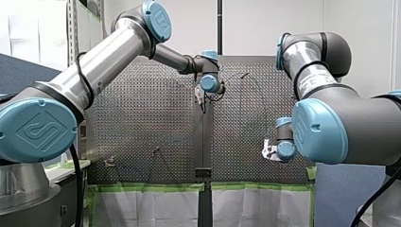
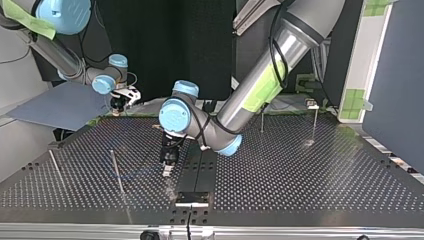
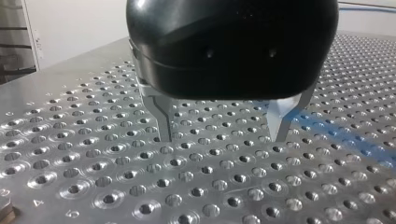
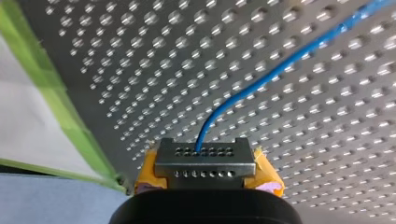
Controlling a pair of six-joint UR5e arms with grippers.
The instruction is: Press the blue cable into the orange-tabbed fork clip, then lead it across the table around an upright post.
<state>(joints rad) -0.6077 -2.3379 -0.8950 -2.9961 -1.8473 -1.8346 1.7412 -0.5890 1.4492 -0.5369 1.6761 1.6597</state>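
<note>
The worktop (image 3: 70, 154) is seen as perforated metal with a dull sheen. The left claw (image 3: 222, 137) is housed in glossy black plastic, with fingers (image 3: 163, 126) of bare metal. The cable (image 4: 280, 70) is sheathed in smooth blue plastic.

Left claw (image 3: 222, 136) downward, fingers (image 3: 162, 119) apart.

You're seeing a UR logo on my left arm's near blue cap (image 1: 35, 130); my right arm's white label (image 1: 318, 81) is showing unreadable print.
</note>
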